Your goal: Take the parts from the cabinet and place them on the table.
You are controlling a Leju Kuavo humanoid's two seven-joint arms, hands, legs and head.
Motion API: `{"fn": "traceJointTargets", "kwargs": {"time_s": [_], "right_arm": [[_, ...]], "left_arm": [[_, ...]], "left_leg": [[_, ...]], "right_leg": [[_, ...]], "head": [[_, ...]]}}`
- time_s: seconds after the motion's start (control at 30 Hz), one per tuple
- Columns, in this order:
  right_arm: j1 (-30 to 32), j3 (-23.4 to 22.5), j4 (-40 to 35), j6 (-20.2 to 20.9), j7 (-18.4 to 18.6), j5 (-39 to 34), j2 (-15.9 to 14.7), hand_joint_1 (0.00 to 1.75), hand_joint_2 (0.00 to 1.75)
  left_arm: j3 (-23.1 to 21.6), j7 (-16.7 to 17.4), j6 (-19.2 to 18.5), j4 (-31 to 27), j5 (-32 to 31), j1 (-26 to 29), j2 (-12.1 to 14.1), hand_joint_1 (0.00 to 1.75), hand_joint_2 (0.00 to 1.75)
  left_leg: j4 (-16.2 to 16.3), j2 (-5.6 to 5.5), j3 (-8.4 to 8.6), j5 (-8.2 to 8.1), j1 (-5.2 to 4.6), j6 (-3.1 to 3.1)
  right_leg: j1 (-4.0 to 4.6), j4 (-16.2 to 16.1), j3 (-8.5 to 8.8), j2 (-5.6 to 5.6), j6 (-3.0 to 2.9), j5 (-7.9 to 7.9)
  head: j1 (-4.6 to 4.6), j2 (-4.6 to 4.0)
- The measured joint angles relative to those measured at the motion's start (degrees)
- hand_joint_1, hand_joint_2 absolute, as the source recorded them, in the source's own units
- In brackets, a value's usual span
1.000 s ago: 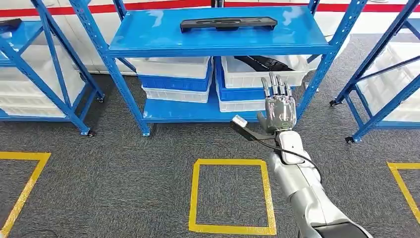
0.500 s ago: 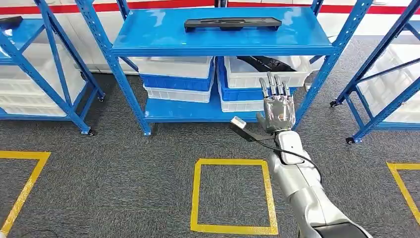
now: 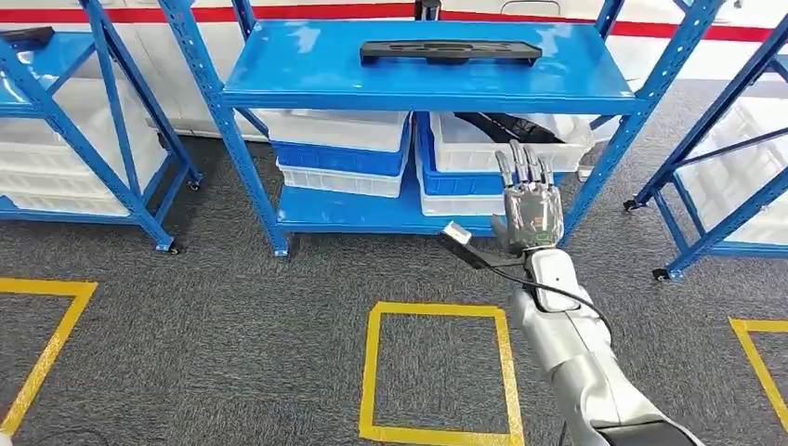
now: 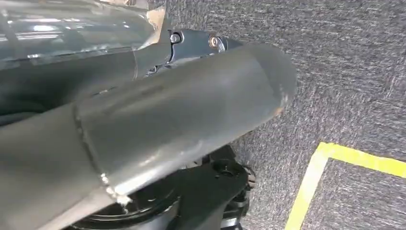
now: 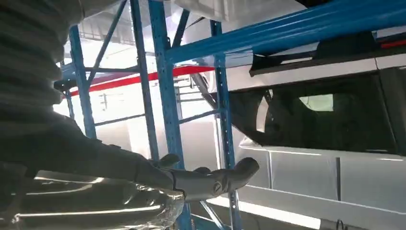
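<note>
A long black part (image 3: 451,52) lies on the top shelf of the blue cabinet (image 3: 307,65). More black parts (image 3: 506,125) lie in a white bin (image 3: 483,153) on the lower shelf. My right hand (image 3: 530,200) is raised in front of that bin with its fingers straight, apart and holding nothing. In the right wrist view the same hand (image 5: 206,182) is stretched flat toward a blue post (image 5: 163,72), with the white bin (image 5: 335,167) and a black part (image 5: 325,110) beyond. In the left wrist view my left hand (image 4: 167,120) is a blurred grey shape over the carpet, its thumb and part of a finger showing.
Stacked white and blue bins (image 3: 339,153) fill the lower shelf's left half. Other blue racks stand at the left (image 3: 56,121) and right (image 3: 725,158). A yellow taped square (image 3: 372,372) marks the grey carpet in front of the cabinet.
The whole picture has shifted a little to the right, so the camera has moved. My right hand stays spread and has stayed at about the same height by the lower shelf's bin.
</note>
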Motion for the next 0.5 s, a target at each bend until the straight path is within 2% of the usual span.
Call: {"fn": "traceJointTargets", "kwargs": {"time_s": [0.03,0.07,0.1,0.13,0.17,0.2,0.23,0.27,0.3,0.37,0.4,0.43,0.47,0.5], "right_arm": [[0.03,-0.04,0.04,0.00,-0.09,0.00,-0.13,0.00,1.75],[0.17,-0.11,0.13,0.00,-0.09,-0.02,-0.35,0.00,1.75],[0.31,-0.11,0.20,0.00,-0.11,0.00,-0.28,0.00,1.75],[0.63,-0.11,0.22,0.00,-0.11,0.00,-0.26,0.00,1.75],[0.83,-0.13,0.15,0.00,-0.09,0.00,-0.26,0.00,1.75],[0.79,-0.17,0.17,0.00,-0.09,0.00,-0.42,0.00,1.75],[0.70,-0.17,0.11,-0.02,-0.09,0.00,-0.39,0.00,1.75],[0.55,-0.17,0.04,-0.02,-0.09,-0.04,-0.39,0.00,1.75],[0.46,-0.17,0.04,-0.02,-0.13,-0.02,-0.39,0.00,1.75],[0.47,-0.17,0.07,-0.02,-0.24,0.00,-0.31,0.00,1.75],[0.48,-0.17,0.11,-0.02,-0.26,0.02,-0.31,0.00,1.75],[0.48,-0.17,0.11,-0.02,-0.26,0.02,-0.28,0.00,1.75],[0.47,-0.17,0.11,-0.02,-0.26,0.02,-0.28,0.00,1.75],[0.41,-0.17,0.11,-0.02,-0.26,0.02,-0.26,0.00,1.75]], "left_arm": [[0.00,0.04,0.13,0.02,-0.09,-0.01,-0.04,0.00,0.00],[0.00,0.04,0.26,0.02,-0.20,-0.06,0.09,0.00,0.00],[0.00,0.02,0.59,0.02,-0.26,-0.29,0.13,0.00,0.00],[0.00,0.00,0.70,0.00,-0.39,-0.39,0.15,0.00,0.00],[-0.02,0.00,0.72,0.02,-0.42,-0.31,0.15,0.00,0.00],[0.00,-0.04,0.72,0.02,-0.42,-0.32,0.15,0.00,0.00],[0.00,-0.02,0.72,0.02,-0.42,-0.38,0.17,0.00,0.00],[0.00,-0.04,0.66,0.02,-0.42,-0.43,0.15,0.00,0.00],[0.00,-0.07,0.52,0.02,-0.42,-0.50,0.15,0.00,0.00],[0.00,-0.07,0.28,0.02,-0.42,-0.51,0.15,0.00,0.00],[-0.02,-0.07,0.22,0.02,-0.42,-0.45,0.15,0.00,0.00],[-0.02,-0.07,0.20,0.02,-0.42,-0.44,0.17,0.00,0.00],[0.00,-0.07,0.13,0.02,-0.42,-0.45,0.18,0.00,0.00],[0.00,-0.09,0.13,0.02,-0.42,-0.46,0.17,0.00,0.00]], "left_leg": [[0.34,0.02,0.58,-0.70,0.19,-0.71],[0.55,0.05,0.77,-1.26,0.17,-1.27],[1.27,0.08,0.30,-1.59,0.15,-1.59],[1.33,0.03,-0.49,-1.99,-0.03,-2.10],[1.59,0.13,-0.05,-2.22,0.06,-2.33],[1.40,0.20,0.20,-2.25,0.14,-2.43],[2.60,0.34,-0.48,-2.03,0.39,-2.64],[5.68,0.42,-2.27,-1.83,0.47,-2.93],[9.72,0.40,-4.64,-2.81,0.45,-3.15],[17.95,0.41,-10.30,-6.99,0.45,-3.64],[20.25,0.41,-12.44,-7.89,0.44,-3.59],[20.32,0.40,-13.47,-7.22,0.41,-3.36],[18.08,0.40,-13.26,-5.05,0.37,-2.94],[13.74,0.40,-11.80,-1.94,0.27,-2.44]], "right_leg": [[-0.41,-6.17,2.64,-0.18,1.19,3.07],[-0.22,-7.50,2.98,-0.20,1.21,2.48],[0.60,-8.36,2.73,-0.25,-0.54,0.67],[0.52,-7.41,3.51,-0.27,-1.76,1.55],[0.55,-7.20,3.25,-0.23,-2.28,1.30],[0.57,-7.16,3.31,-0.08,-2.61,1.16],[0.19,-7.32,3.73,-0.01,-2.69,1.11],[0.18,-7.47,4.09,0.05,-2.98,0.92],[0.25,-7.58,4.40,0.07,-3.28,0.70],[0.57,-7.58,4.86,0.07,-4.00,0.19],[0.75,-7.58,5.01,0.08,-4.18,0.05],[0.95,-7.58,5.18,0.11,-4.31,-0.05],[1.13,-7.59,5.39,0.18,-4.46,-0.17],[1.37,-7.61,5.61,0.24,-4.57,-0.26]], "head": [[0.02,0.00],[0.09,0.00],[0.17,0.00],[0.09,0.00],[-0.42,0.02],[-0.31,0.02],[-0.37,0.02],[-0.48,0.02],[-0.53,0.02],[-0.55,0.02],[-0.59,0.02],[-0.55,0.02],[-0.57,0.02],[-0.55,0.02]]}}
